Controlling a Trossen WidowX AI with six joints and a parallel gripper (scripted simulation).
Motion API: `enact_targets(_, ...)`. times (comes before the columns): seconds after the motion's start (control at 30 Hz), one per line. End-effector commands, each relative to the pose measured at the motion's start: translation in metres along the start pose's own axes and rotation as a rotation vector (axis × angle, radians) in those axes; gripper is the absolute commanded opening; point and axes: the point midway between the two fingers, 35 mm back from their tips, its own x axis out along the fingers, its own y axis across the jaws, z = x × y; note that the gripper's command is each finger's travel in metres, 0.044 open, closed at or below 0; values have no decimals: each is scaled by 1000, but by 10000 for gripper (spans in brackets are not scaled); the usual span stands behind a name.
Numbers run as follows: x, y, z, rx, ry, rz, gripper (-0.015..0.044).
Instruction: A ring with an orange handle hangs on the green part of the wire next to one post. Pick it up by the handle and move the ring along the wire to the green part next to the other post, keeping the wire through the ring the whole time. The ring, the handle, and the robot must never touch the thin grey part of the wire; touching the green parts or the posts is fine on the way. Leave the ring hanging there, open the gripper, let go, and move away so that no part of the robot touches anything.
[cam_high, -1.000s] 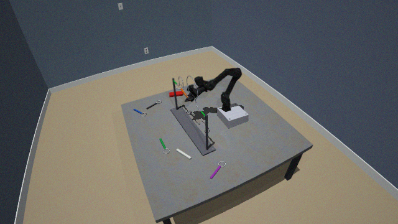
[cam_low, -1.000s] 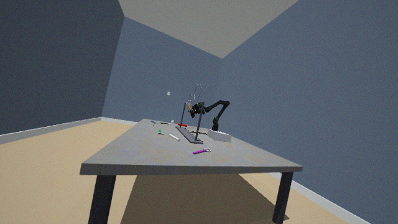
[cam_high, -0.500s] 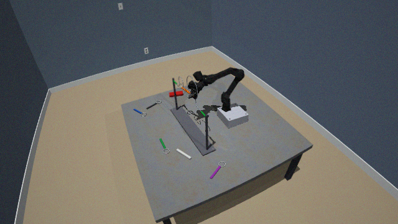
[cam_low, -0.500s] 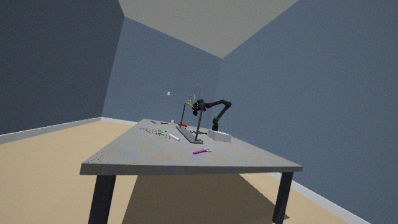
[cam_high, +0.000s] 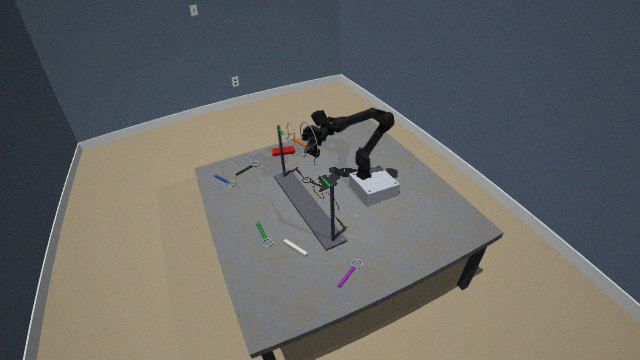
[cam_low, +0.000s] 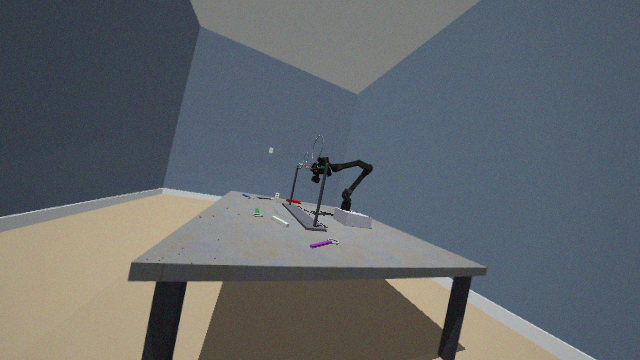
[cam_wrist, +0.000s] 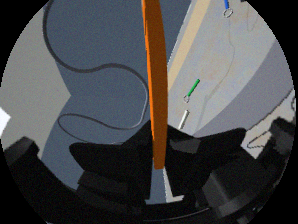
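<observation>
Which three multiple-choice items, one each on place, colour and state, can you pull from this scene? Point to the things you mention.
1. Where does the white bar lie?
A) on the robot's base
B) across the purple handle
C) on the table, beside the green-handled ring

2. What colour is the block near the far post?
A) yellow
B) red
C) blue

3. State of the gripper?
A) shut on the orange handle
B) open
C) shut on nothing

Key:
1 C: the white bar (cam_high: 295, 247) (cam_low: 280, 221) (cam_wrist: 184, 119) lies near the green-handled ring (cam_high: 262, 231) (cam_low: 257, 211) (cam_wrist: 193, 89).
2 B: the block (cam_high: 283, 151) (cam_low: 293, 201) is plainly red.
3 A: the orange handle (cam_high: 298, 142) (cam_wrist: 158, 75) sits between the gripper's fingers.
</observation>
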Motion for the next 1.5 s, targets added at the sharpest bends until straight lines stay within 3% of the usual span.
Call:
enact_targets(0.0, -2, 11, -1, 32, 1, 29, -150)
enact_targets(1.0, -11, 70, 12, 348, 15, 192, -150)
enact_targets(1.47, -14, 75, 16, 293, 14, 153, -150)
